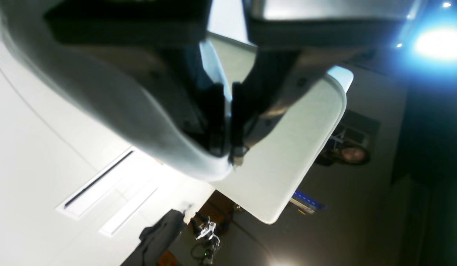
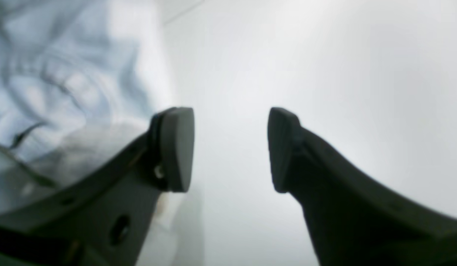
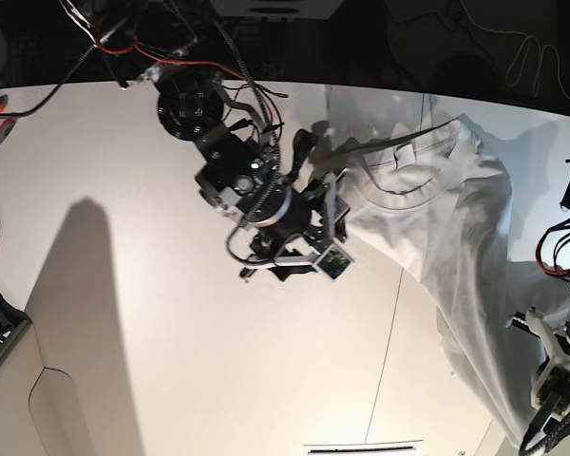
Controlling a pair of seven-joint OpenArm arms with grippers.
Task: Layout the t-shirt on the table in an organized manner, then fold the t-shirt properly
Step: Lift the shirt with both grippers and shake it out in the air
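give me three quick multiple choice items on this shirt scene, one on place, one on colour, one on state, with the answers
1. Where on the wide matte white table does the soft pale fabric t-shirt lie in the base view?
A. left half
B. right half
C. near the front left edge

2. What colour is the t-shirt?
A. red
B. black
C. white to pale grey

3. How do the jaws of the right hand stand?
A. open, nothing between them
B. shut on the collar
C. shut on a sleeve

Answers:
1 B, the cloth drapes from the far edge down the right side.
2 C, it reads almost as pale as the tabletop.
3 A, the right wrist view shows bare table between the pads.
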